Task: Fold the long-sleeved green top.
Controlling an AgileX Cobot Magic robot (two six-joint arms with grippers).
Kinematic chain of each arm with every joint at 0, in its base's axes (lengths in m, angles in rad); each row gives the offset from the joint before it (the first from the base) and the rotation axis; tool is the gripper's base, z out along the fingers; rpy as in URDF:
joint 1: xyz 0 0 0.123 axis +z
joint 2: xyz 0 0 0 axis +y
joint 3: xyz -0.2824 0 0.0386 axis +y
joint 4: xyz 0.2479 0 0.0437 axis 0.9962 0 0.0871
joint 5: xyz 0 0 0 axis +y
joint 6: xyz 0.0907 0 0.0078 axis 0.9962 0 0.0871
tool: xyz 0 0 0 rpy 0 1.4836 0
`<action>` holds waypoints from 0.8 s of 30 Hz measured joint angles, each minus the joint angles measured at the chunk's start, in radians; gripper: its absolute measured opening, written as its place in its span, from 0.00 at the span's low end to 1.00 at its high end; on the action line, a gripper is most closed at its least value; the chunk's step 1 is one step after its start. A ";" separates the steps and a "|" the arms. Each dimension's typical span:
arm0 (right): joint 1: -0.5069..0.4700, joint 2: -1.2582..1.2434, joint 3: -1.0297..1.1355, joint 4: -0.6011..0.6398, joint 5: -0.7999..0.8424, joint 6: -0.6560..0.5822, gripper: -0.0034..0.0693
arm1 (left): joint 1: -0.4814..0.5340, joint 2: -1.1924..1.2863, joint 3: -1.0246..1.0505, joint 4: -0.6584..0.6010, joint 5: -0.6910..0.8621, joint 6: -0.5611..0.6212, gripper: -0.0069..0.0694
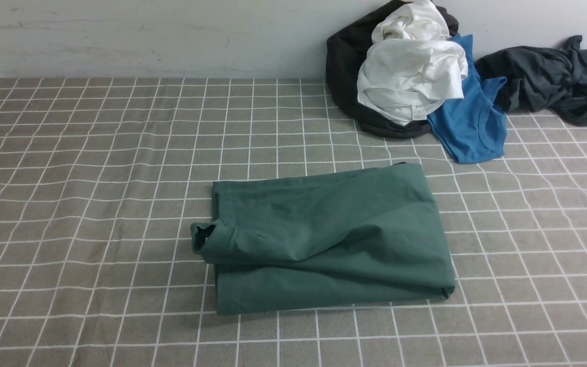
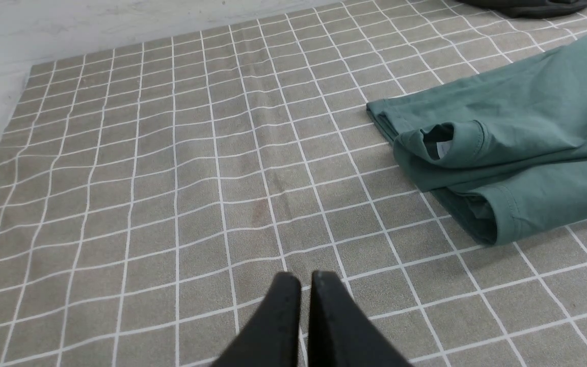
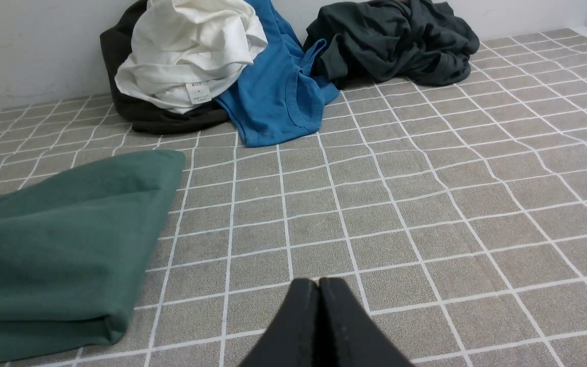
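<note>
Front view shows the green top [image 1: 324, 234] lying mid-frame as a folded rectangle, one cuff [image 1: 212, 239] poking out at its left edge; the fold looks close to done, so the careful move would be tucking that cuff under and flattening the ridges without dragging the layers apart; left fingers [image 2: 306, 290] and right fingers [image 3: 319, 295] are both pressed closed and hold nothing, each above bare cloth beside the top; the surface [image 1: 69, 204] wears a grey checked cloth, slightly rippled; a pile of clothes [image 1: 416, 76] sits upper right against a pale wall [image 1: 145, 35].
</note>
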 joint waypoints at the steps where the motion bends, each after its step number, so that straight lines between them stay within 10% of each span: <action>1: 0.000 0.000 0.000 0.000 0.000 0.000 0.03 | 0.000 0.000 0.000 0.000 0.000 0.000 0.11; 12: 0.000 0.000 0.000 0.000 0.000 0.000 0.03 | 0.000 0.000 0.012 -0.004 -0.025 -0.002 0.11; 24: 0.000 0.000 0.000 0.000 0.000 0.000 0.03 | 0.175 -0.065 0.381 -0.007 -0.528 -0.002 0.11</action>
